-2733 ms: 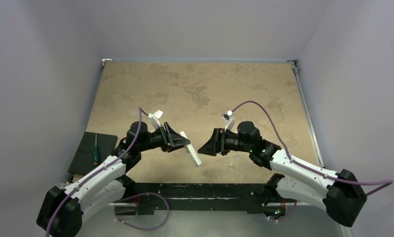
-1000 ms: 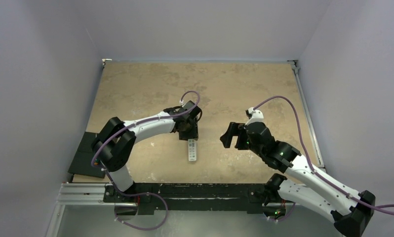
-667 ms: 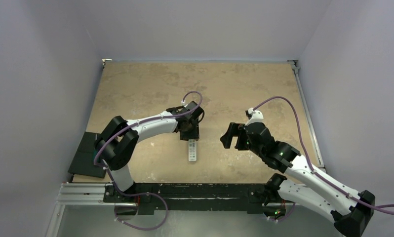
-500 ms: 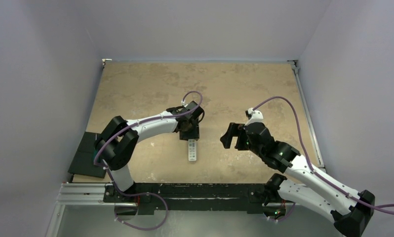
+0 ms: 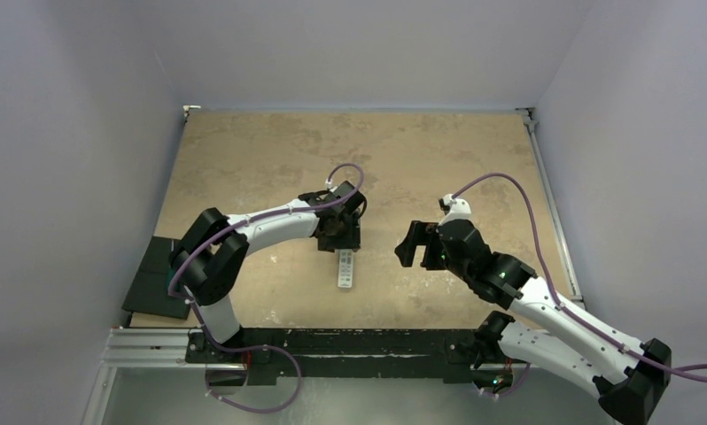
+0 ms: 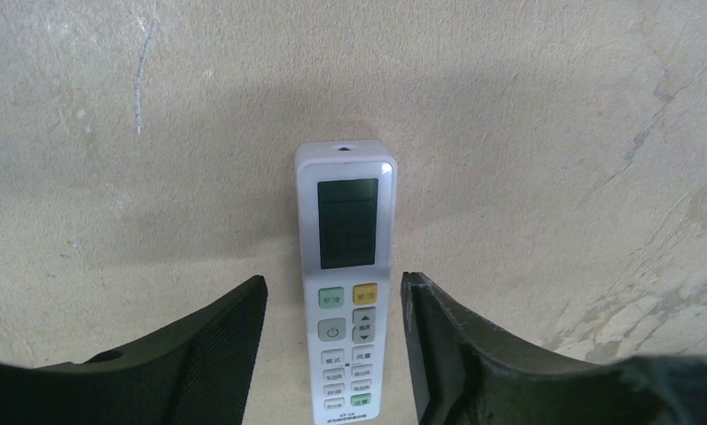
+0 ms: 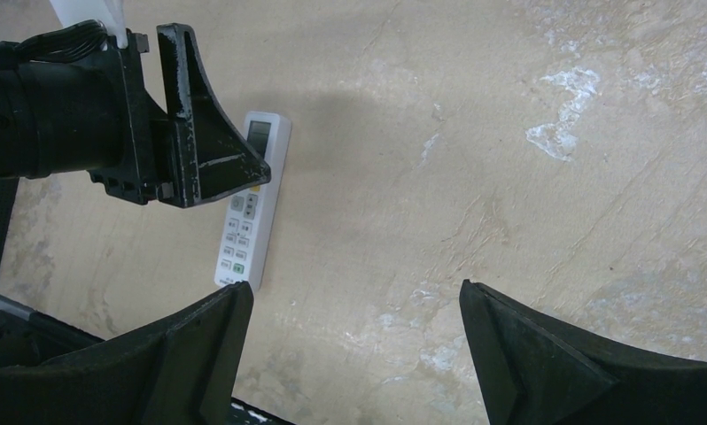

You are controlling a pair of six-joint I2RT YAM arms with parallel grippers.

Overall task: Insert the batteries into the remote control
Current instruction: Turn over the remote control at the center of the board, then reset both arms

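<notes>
The remote control (image 5: 345, 269) lies flat on the desk (image 5: 270, 159), a little toward 6 o'clock from the middle in the overhead view, with its long axis running from 12 to 6. Its screen and buttons face up, so the battery recess on its back must be against the desk and cannot be reached as it lies.

The left claw (image 6: 332, 283) points down over the remote's 12 o'clock half, one finger on each long side. The left wrist view shows desk between the finger at 9 o'clock and the remote, and the finger at 3 o'clock sits just beside the remote's edge. The jaws stand open and grip nothing. This straddling pose suits either letting the remote go or taking it by its narrow sides, and I cannot tell which it is.

The right claw (image 7: 354, 292) hangs at 3 o'clock of the remote, well apart from it. It is spread wide and empty, and angled so that its camera takes in both the remote and the other claw. It looks to be waiting to assist.

No batteries show in any view, so none can be loaded from here. The remote probably needs turning over first. A dark mat (image 5: 146, 288) sits at the desk's 8 o'clock edge.
</notes>
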